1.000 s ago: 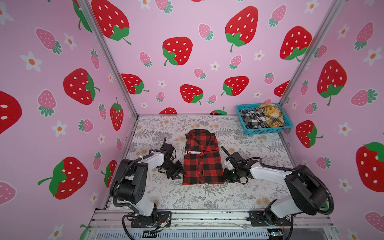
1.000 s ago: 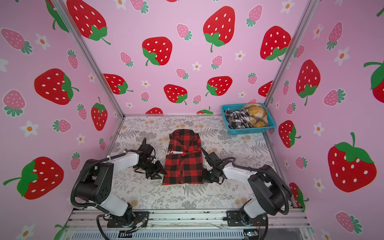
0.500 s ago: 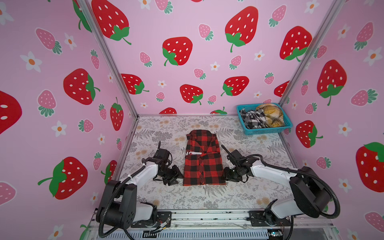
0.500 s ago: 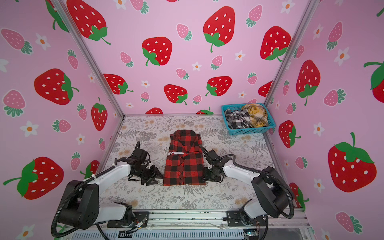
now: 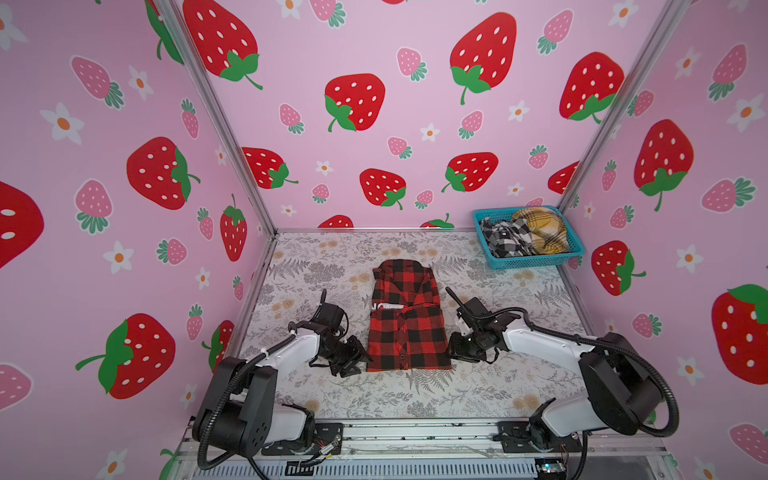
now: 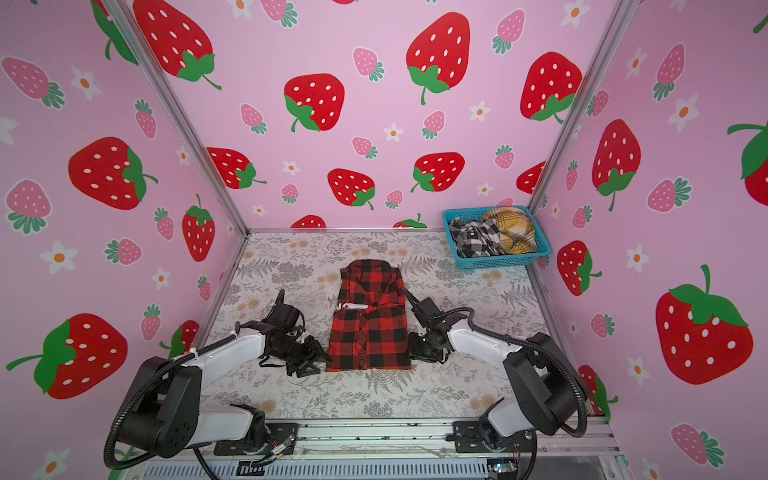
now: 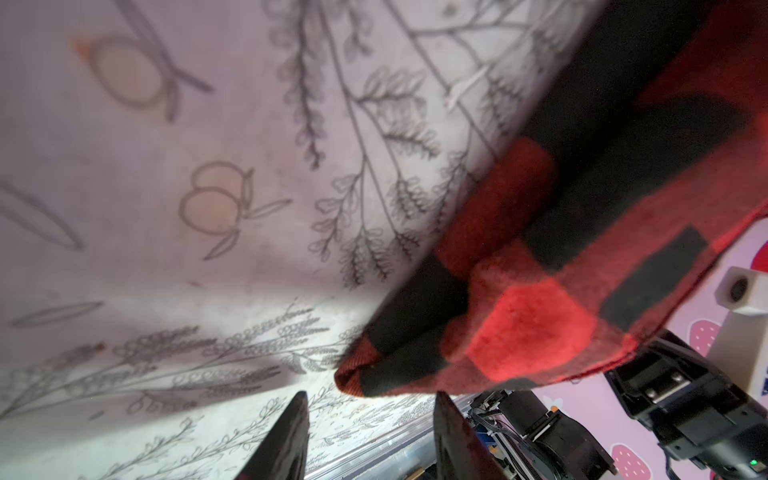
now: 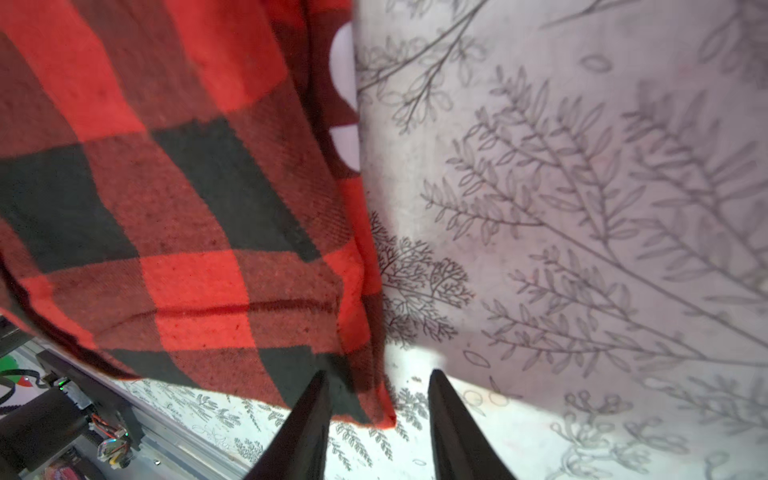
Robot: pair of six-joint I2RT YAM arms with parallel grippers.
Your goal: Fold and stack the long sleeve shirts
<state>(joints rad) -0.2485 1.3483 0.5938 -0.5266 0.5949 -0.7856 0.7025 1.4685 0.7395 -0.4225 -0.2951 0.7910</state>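
Observation:
A red-and-black checked long sleeve shirt (image 5: 409, 328) (image 6: 368, 332) lies folded into a narrow rectangle at the table's middle, white letters showing across it. My left gripper (image 5: 358, 362) (image 7: 370, 415) is open at its near left corner, and the corner (image 7: 357, 374) lies just beyond the fingertips. My right gripper (image 5: 452, 353) (image 8: 378, 399) is open at the near right corner, one finger (image 8: 307, 424) over the hem, gripping nothing. A black-and-white check shirt (image 5: 505, 239) (image 6: 473, 239) and a mustard plaid shirt (image 5: 540, 232) (image 6: 513, 232) lie crumpled in the basket.
The turquoise basket (image 5: 528, 262) (image 6: 498, 262) stands in the far right corner against the walls. Pink strawberry walls close in the floral-covered table (image 5: 332, 266) on three sides. A metal rail (image 5: 415, 432) runs along the front edge between the two arm bases.
My right gripper has opened and let go of the shirt's near right corner. The left arm's elbow has dropped lower and toward the front. The shirt has stayed in place.

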